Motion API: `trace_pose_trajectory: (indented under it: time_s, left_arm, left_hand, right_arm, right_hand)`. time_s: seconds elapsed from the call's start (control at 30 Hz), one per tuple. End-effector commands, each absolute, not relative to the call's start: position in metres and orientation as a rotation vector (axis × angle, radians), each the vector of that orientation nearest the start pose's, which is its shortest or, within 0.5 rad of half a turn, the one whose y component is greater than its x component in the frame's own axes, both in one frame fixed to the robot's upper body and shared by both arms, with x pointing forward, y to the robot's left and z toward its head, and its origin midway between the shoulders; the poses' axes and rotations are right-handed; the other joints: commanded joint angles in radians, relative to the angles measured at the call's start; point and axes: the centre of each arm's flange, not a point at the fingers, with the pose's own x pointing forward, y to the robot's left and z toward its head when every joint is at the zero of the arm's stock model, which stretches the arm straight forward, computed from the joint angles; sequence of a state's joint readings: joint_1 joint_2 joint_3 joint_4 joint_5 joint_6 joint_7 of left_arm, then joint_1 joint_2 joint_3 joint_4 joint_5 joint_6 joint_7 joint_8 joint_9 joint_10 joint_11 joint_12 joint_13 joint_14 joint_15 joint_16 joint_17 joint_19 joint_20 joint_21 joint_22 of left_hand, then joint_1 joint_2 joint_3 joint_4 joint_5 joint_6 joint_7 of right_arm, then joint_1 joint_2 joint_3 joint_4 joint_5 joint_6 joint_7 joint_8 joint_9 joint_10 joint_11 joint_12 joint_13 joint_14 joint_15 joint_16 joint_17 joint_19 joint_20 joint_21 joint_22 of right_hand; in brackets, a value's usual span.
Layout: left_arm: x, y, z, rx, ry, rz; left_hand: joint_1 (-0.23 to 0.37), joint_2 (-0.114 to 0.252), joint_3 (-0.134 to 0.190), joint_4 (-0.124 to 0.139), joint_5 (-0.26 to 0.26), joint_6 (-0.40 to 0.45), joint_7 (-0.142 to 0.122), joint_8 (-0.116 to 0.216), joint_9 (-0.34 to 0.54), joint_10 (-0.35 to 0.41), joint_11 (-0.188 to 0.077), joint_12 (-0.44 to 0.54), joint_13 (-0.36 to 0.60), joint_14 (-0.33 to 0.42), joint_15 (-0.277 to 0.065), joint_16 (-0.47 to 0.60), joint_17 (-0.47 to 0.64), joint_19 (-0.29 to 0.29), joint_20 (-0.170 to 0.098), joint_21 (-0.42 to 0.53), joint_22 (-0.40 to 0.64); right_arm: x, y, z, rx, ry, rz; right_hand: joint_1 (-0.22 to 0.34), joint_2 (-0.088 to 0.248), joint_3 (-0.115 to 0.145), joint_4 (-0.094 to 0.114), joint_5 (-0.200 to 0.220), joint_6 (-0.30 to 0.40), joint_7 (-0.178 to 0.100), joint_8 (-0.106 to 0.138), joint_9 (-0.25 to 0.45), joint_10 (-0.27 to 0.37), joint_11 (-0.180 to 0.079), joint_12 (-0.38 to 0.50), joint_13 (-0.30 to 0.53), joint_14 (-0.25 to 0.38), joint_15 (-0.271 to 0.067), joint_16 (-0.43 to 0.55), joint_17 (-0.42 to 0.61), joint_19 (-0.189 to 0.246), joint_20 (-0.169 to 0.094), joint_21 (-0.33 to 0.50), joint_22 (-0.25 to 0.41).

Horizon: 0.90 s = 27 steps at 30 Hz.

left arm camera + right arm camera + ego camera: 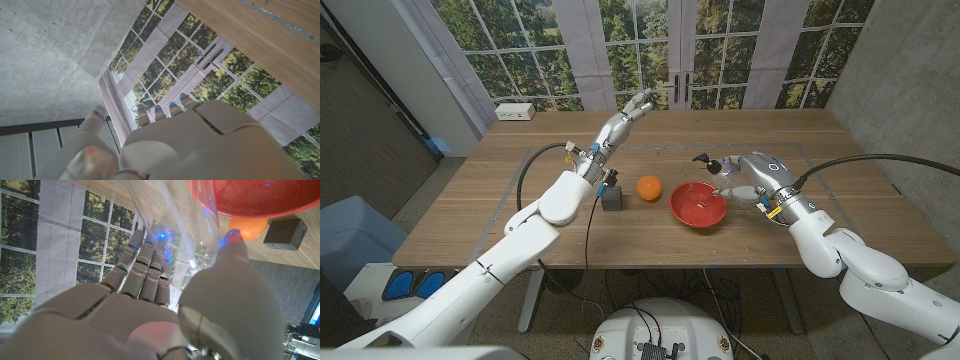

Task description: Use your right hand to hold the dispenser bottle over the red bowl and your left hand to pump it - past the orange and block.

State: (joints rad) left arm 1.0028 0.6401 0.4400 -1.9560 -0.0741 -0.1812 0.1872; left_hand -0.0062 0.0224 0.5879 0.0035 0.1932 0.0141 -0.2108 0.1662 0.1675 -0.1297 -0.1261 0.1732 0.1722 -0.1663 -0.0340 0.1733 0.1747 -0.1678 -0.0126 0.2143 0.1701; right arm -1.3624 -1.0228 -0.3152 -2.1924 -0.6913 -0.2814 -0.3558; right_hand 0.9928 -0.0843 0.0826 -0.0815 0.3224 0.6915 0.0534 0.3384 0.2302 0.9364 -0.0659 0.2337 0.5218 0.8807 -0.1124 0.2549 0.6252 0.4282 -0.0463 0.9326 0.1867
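Bottle (725, 172) is leaning at the bowl's (698, 204) right rim, gripped in my right hand (757, 178). Going left to right, my left hand (625, 120), fingers spread and empty, is well clear of block (611, 198) and orange (649, 187).

The right hand (150, 315) grips the clear dispenser bottle (175, 230) beside the red bowl (265, 197); orange (250, 228) and block (284, 233) lie just left of the bowl.

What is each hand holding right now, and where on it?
Right hand grips the clear dispenser bottle around its body; left hand is raised and holds nothing.
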Motion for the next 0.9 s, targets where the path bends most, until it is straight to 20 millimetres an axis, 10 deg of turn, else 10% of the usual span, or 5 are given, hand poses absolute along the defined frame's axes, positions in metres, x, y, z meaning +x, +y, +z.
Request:
trace_pose_trajectory:
  time_s: [0.03, 0.9]
  left_arm:
    - [0.513, 0.126, 0.052, 0.543, -0.971, -0.376]
    - [0.510, 0.084, 0.055, 0.677, -1.080, -0.469]
  left_hand:
    - [0.002, 0.004, -0.003, 0.004, 0.008, -0.007, -0.004, 0.005, 0.001, -0.007, 0.002, 0.004, 0.001, -0.045, -0.007, 0.001, 0.002, -0.075, 0.005, -0.002, 0.004]
    - [0.005, 0.008, -0.009, 0.009, 0.010, -0.017, -0.003, 0.006, 0.001, -0.016, 0.005, 0.007, 0.001, -0.049, -0.004, 0.004, 0.001, -0.073, 0.008, -0.007, 0.004]
  right_arm:
    - [0.469, -0.241, -0.043, -1.514, -0.809, -0.188]
    - [0.471, -0.228, -0.038, -1.546, -0.790, -0.203]
  right_hand:
    - [0.233, 0.235, -0.005, 0.001, 0.005, 0.350, -0.258, -0.006, 0.004, 0.144, -0.138, -0.004, 0.004, 0.002, -0.118, -0.002, 0.004, -0.005, -0.146, 0.009, -0.002]
    - [0.242, 0.236, -0.016, 0.009, 0.008, 0.352, -0.258, -0.009, 0.007, 0.148, -0.138, -0.010, 0.009, -0.002, -0.118, -0.008, 0.003, -0.011, -0.146, 0.011, -0.002]
